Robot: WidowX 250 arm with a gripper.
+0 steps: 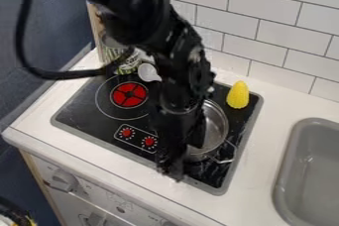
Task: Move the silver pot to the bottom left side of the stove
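"Beside a tiled wall, a black robot arm hangs over a toy stove, its gripper low at the front edge. Is it holding anything?"

"Cannot tell; whether it is wide, narrow or clamped on metal is hidden. The silver pot sits on the right side of the stove, partly behind the arm."

"How should it handle?"

"Light for its size, probably, thin-walled and stiff, with a smooth surface that could slip or swing. The rim would be a sound place to pinch; the looped wire handle at the front looks narrower and might let the pot twist."

"And the surroundings?"

"Glossy black cooktop, marbled with pale streaks and framed in grey. A red disc marks the burner, near two round red knobs. A yellow, knobbly, tapered corn piece stands just beside the pot, and could be nudged by a careless lift. To the right, a smooth grey sink with rounded corners is set in the white counter"
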